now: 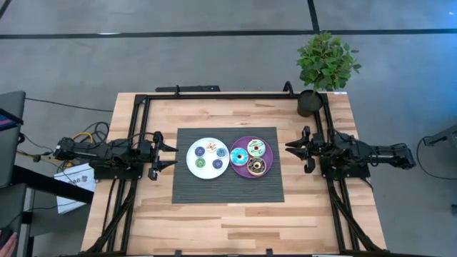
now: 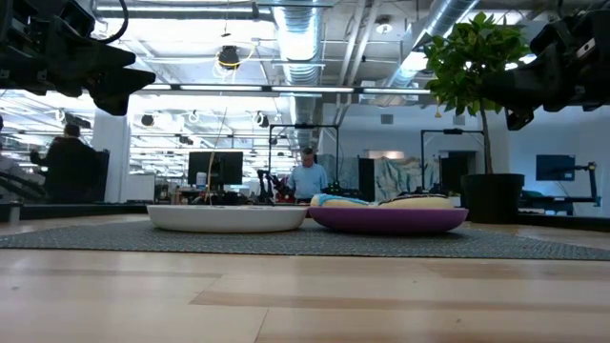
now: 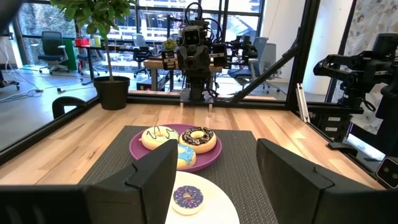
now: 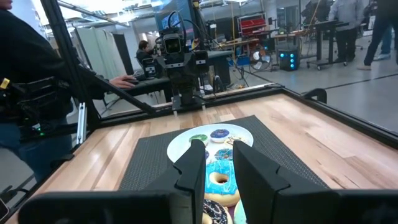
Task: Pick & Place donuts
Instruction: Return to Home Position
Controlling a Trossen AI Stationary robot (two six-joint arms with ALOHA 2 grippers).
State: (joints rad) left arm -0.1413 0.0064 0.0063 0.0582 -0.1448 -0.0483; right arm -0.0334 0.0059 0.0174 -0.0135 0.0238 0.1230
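Donuts [image 1: 238,155] sit on the white plate [image 1: 190,158] and purple plate [image 1: 235,170]. Left end effector [image 1: 170,154] hangs near the white one, fingers apart; right end effector [image 1: 289,148] near the purple one, fingers narrowly apart.

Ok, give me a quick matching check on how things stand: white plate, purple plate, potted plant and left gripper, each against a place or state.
1. white plate
2. purple plate
3. potted plant
4. left gripper

A. carries the larger donuts
B. off the mat, at a corner of the table
C. open and empty, beside the mat
D. carries the small donuts

Pairs: 1-D, 2-A, 3-B, 4-C.
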